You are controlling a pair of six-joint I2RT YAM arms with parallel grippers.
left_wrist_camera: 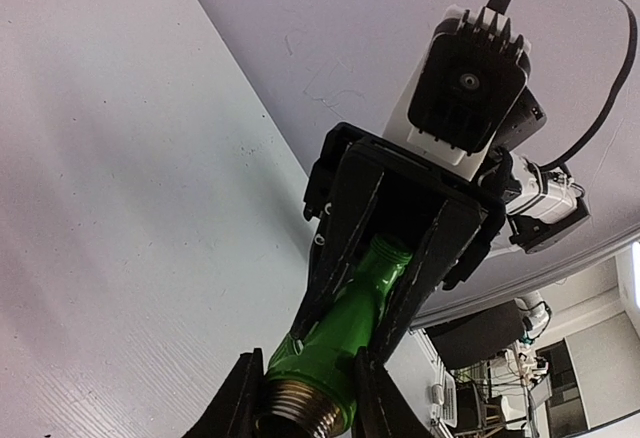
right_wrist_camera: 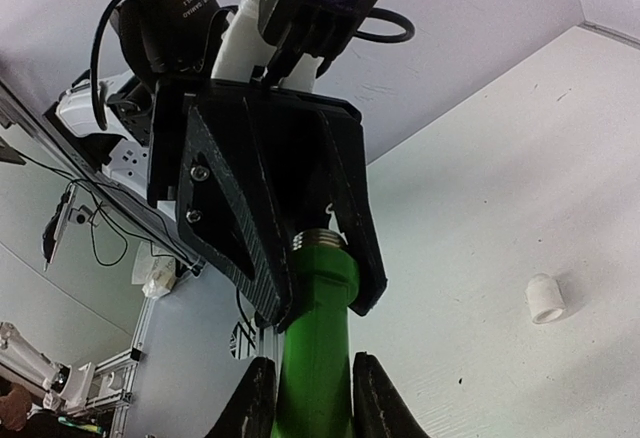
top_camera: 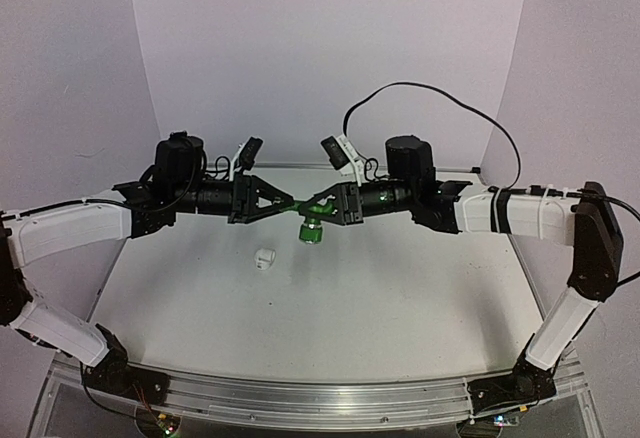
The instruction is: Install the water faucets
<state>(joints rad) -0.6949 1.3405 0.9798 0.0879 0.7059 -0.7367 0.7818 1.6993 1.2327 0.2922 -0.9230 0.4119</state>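
Pale surface [top_camera: 380, 298] carries the white fitting [top_camera: 264, 258] near the green tap [left_wrist_camera: 350, 318]; left hand [left_wrist_camera: 307, 398] and right hand [right_wrist_camera: 310, 398] clamp the tap's opposite ends. Likely stiff, light, slick plastic.

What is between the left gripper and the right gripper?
The green tap: left gripper and right gripper each clamp one end, clearest in the top view.

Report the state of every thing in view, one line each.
Tap: held up off the table, gripped by both grippers.
Fitting: lying loose on the table, apart from the tap, not installed.
Left gripper: shut on the tap's threaded end.
Right gripper: shut on the tap's green stem.
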